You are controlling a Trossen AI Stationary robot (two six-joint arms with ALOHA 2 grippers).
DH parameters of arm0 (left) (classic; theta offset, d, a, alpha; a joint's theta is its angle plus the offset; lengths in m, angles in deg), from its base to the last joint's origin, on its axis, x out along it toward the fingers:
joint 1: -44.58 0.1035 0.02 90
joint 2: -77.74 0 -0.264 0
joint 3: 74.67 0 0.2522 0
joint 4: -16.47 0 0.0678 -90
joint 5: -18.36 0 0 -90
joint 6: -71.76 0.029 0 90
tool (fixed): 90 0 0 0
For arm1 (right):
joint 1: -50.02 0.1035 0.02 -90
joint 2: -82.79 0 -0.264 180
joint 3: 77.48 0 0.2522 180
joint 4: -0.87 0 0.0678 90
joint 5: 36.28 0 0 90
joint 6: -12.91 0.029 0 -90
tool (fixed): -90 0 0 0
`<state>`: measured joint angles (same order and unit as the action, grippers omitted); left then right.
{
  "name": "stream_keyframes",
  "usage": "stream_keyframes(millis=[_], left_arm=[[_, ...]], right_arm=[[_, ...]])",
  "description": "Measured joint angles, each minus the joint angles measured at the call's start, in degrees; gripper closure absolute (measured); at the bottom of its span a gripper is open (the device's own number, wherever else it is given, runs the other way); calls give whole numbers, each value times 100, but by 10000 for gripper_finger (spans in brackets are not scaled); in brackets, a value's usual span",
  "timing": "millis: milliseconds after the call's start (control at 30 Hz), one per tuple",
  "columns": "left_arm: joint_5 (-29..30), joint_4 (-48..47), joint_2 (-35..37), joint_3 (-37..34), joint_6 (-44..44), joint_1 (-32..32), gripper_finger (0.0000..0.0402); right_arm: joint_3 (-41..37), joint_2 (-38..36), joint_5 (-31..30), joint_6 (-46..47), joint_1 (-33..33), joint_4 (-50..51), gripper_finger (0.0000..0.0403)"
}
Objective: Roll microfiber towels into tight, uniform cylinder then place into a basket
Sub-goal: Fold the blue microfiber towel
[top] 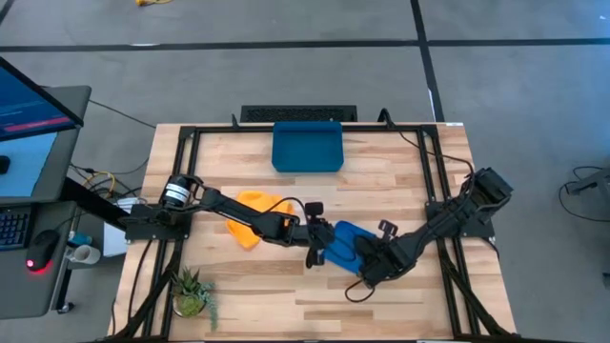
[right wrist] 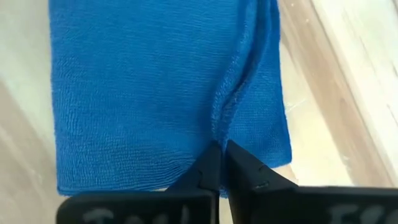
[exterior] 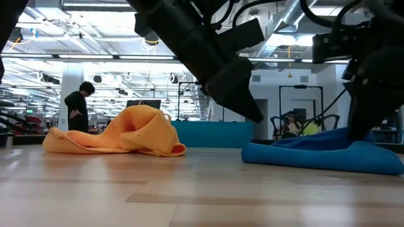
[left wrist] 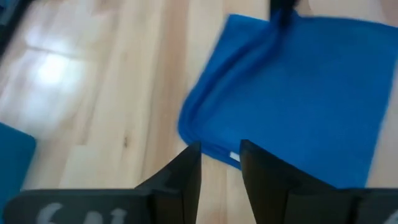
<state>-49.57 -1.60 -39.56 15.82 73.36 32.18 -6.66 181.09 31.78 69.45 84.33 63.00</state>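
The blue towel point(top: 345, 240) lies folded on the table's middle, a little right of centre. My right gripper point(right wrist: 221, 155) is shut on it at its near right side. My left gripper point(left wrist: 221, 155) stands open at the towel's left edge point(left wrist: 211, 146), which shows in the gap between the fingertips. The yellow-orange towel point(top: 259, 213) lies crumpled in a heap left of the blue one, under my left arm. The dark blue basket point(top: 307, 146) sits at the far middle of the table, with nothing in it that I can see. My left gripper has its open fingers on either side of the blue towel's edge point(left wrist: 231, 157); I cannot tell whether they touch the cloth. My right gripper pinches a raised fold point(right wrist: 225, 127) of the blue towel between its two fingers, close to one edge. The fingers slant steeply down from above. The towel lies on the table, with a ridge of cloth running away from the fingertips.
A small potted plant point(top: 191, 292) stands at the near left corner. A black bar point(top: 298, 113) lies beyond the basket at the far edge. Black frame rails point(top: 448, 219) run along both sides of the table. A person point(exterior: 79, 104) stands far off in the room.
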Motion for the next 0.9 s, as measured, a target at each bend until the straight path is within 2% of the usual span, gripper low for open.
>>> stream_keyframes(millis=[200, 400, 533, 700, 900], left_arm=[[-664, -52, 0, 0, 40, -65, 298], [-831, -60, 0, 0, 85, -163, 297], [-974, -59, 0, 0, 197, -184, 297], [-1131, -55, 0, 0, 195, -184, 297], [-1131, -51, 0, 0, 199, -181, 297]], right_arm=[[4, 0, -47, -108, -97, 109, 331], [9, 0, -63, -152, -236, 326, 274], [11, -2, -63, -156, -398, 595, 250], [15, -4, -63, -298, -551, 1246, 245], [15, -87, -194, -300, -602, 1976, 258]])
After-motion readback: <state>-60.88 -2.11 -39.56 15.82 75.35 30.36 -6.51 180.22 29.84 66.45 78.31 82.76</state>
